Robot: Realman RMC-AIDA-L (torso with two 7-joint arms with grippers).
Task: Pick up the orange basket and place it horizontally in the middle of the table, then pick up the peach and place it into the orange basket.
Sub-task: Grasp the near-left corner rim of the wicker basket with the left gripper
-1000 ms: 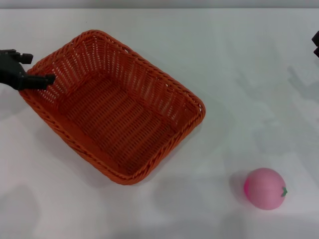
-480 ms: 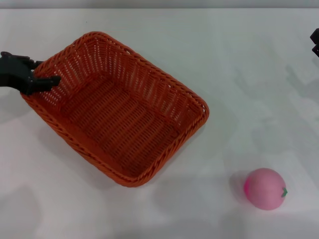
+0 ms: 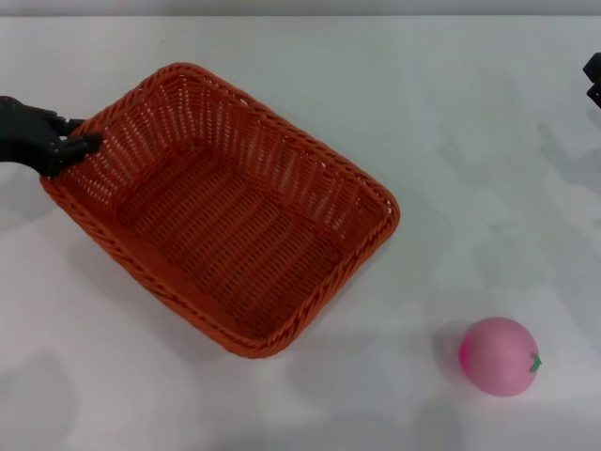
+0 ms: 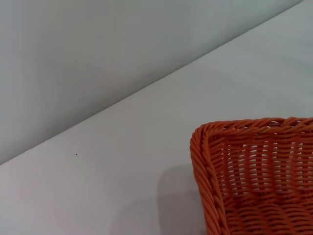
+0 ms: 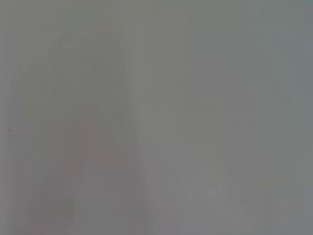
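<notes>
The orange basket (image 3: 225, 211) lies at an angle on the left half of the white table (image 3: 470, 141), its open side up and nothing inside. My left gripper (image 3: 68, 143) is at the basket's far-left corner, closing on the braided rim. One corner of the basket (image 4: 254, 181) shows at the lower right of the left wrist view. The pink peach (image 3: 499, 355) rests on the table near the front right, well apart from the basket. Only a dark bit of my right gripper (image 3: 593, 80) shows at the right edge, far from both objects.
The table's back edge (image 3: 300, 15) runs along the top of the head view. A plain grey wall (image 4: 98, 54) rises behind the table. The right wrist view holds only a flat grey surface.
The basket has shifted a little to the right and turned slightly with my left gripper at its corner. The peach and the right arm have not moved.
</notes>
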